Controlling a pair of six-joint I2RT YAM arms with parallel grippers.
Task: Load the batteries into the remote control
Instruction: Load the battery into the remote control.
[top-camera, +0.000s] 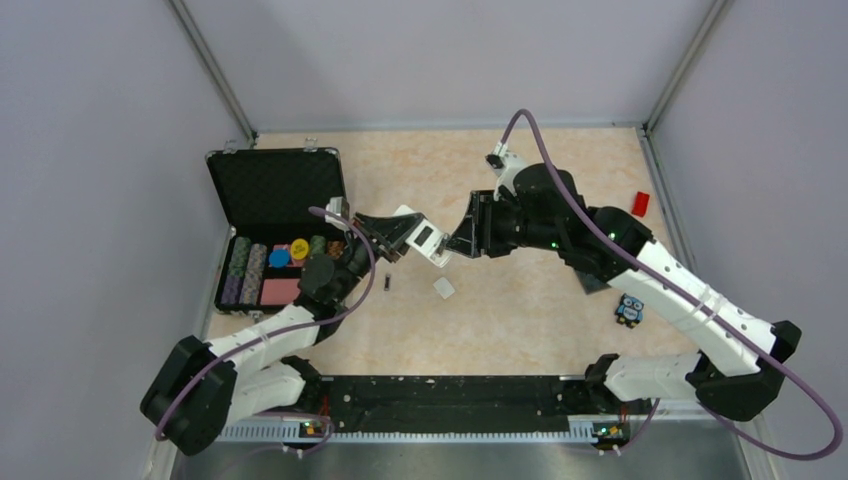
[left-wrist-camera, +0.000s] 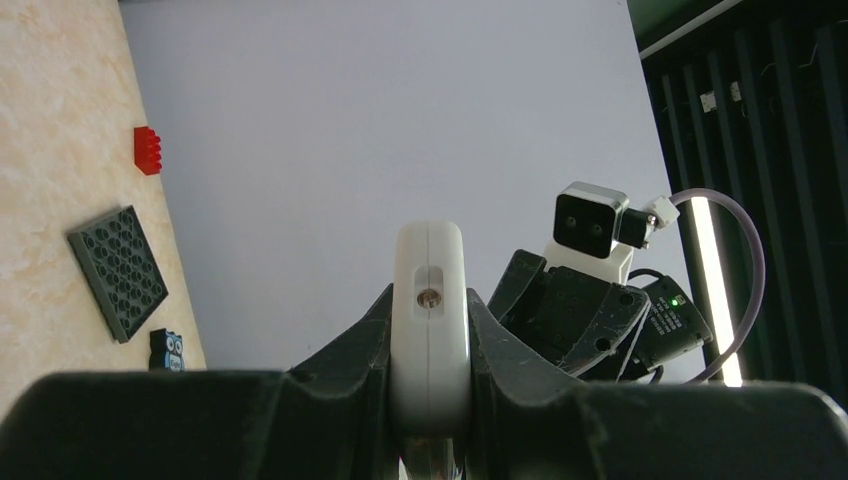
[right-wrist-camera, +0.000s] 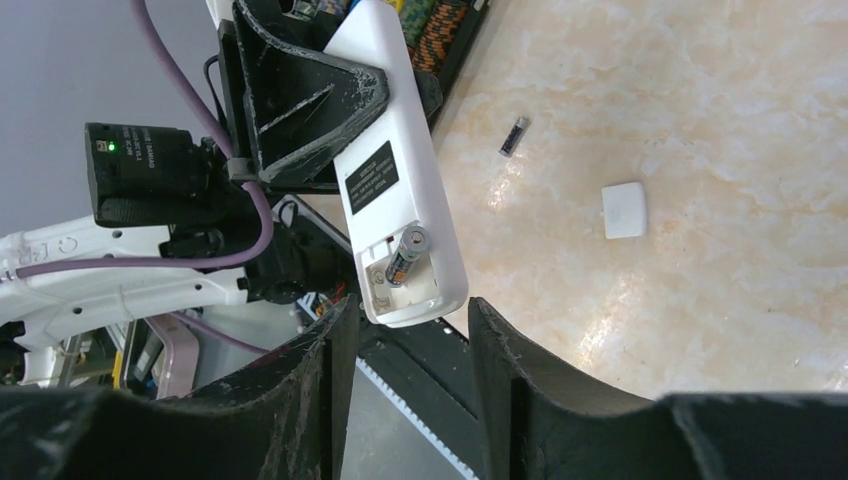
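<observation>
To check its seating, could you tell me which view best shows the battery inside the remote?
Right wrist: the battery lies in the remote control's open compartment. Top external shows the compartment too small to tell; left wrist shows only the remote's end.

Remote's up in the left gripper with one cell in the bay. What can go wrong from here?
1. The battery in the open bay of the remote control sits askew, apparently not seated. With the remote held in the air by the left gripper, it could drop out.
2. The open right gripper is right at the remote's end. A push may shift it in the grip.
</observation>
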